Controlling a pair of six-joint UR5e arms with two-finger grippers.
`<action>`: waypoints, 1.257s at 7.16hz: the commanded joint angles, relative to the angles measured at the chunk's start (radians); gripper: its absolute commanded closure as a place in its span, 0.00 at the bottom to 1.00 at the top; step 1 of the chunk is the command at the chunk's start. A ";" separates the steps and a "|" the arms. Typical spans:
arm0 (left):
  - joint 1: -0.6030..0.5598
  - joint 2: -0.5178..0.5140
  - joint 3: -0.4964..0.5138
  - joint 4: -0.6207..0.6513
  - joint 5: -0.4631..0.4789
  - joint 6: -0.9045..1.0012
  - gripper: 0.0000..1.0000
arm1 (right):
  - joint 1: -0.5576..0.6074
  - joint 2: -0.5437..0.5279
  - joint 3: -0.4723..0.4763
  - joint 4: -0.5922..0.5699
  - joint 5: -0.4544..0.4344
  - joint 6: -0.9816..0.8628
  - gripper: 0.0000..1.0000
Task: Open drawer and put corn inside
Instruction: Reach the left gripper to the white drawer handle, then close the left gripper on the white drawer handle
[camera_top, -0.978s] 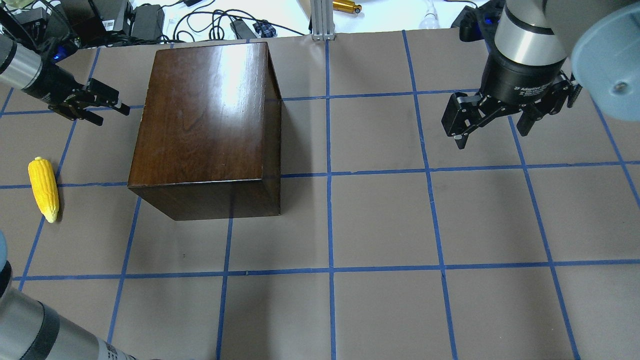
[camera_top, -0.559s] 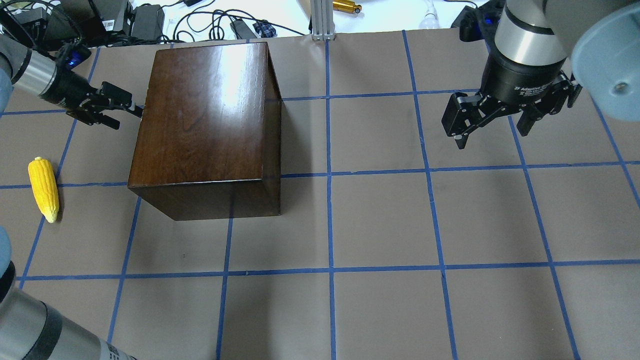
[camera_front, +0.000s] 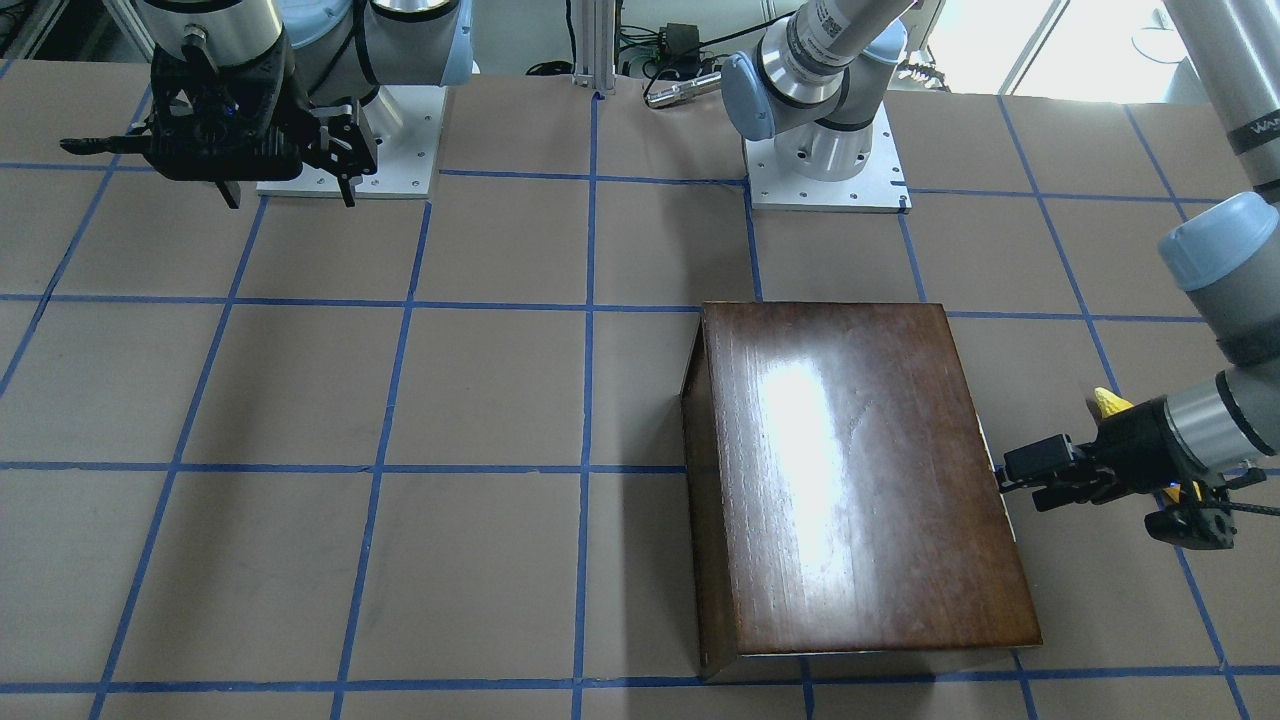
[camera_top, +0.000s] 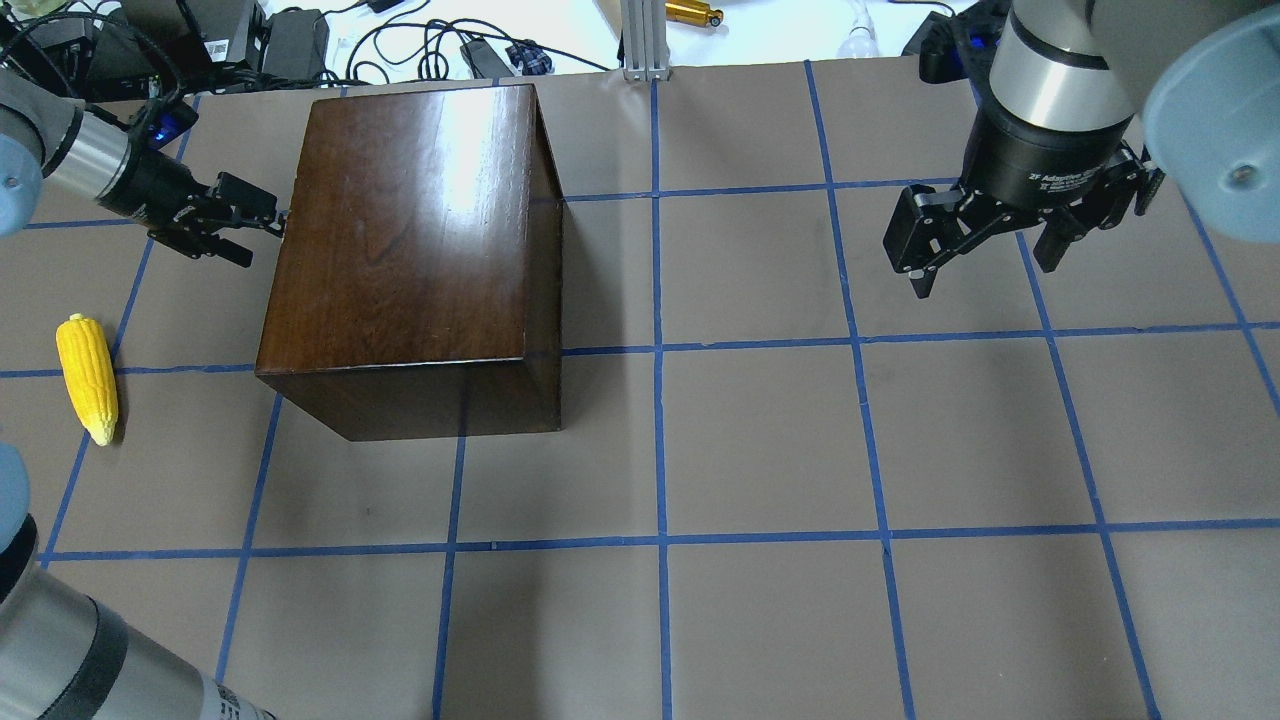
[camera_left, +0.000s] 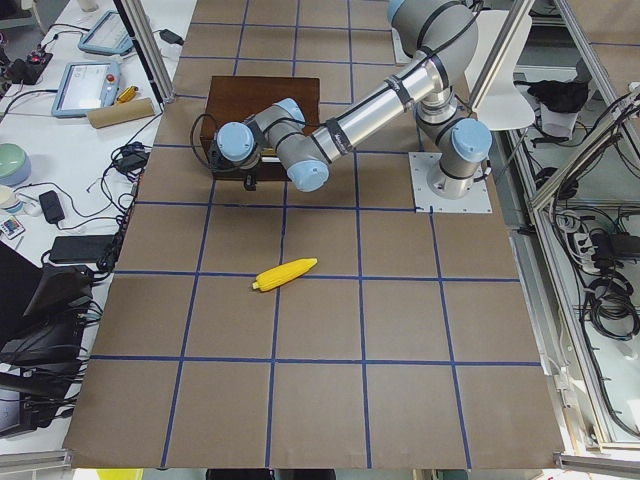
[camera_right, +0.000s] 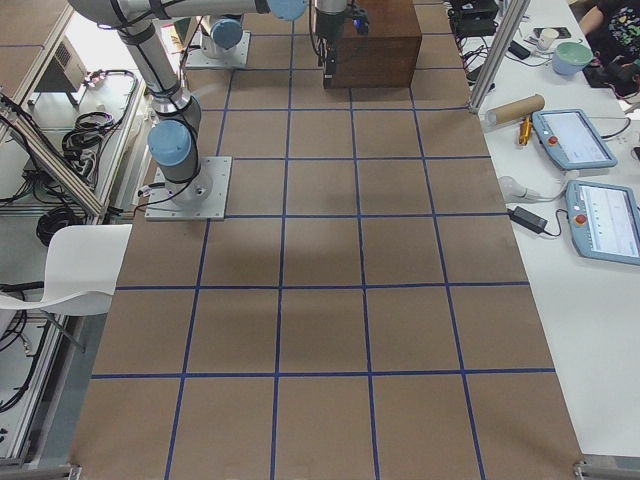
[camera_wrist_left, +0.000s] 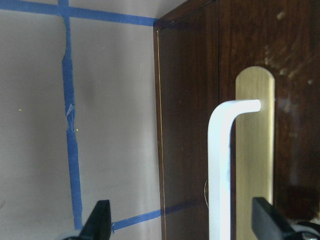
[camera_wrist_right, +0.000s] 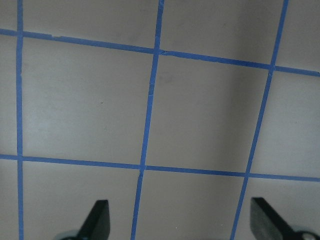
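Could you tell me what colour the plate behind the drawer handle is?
The plate is brass-gold; left wrist view.

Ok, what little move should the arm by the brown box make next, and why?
Probably close the left end effector on the handle. It is open around the handle, the drawer is not pulled out yet, and the corn lies on the table.

One corn (camera_top: 87, 377) and one box (camera_top: 400, 240) are sitting on the worktop (camera_top: 760, 440); two tools, left tool (camera_top: 265, 237) and right tool (camera_top: 985, 270), are hovering.
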 joint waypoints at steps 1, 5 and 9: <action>0.000 -0.016 -0.001 -0.001 0.000 -0.001 0.00 | 0.000 0.000 0.000 0.000 -0.001 0.000 0.00; 0.000 -0.027 -0.014 -0.001 0.003 -0.003 0.00 | 0.000 0.000 0.000 0.000 0.000 0.000 0.00; 0.008 -0.029 -0.014 0.002 0.006 -0.001 0.00 | 0.000 0.001 0.000 0.000 -0.001 0.000 0.00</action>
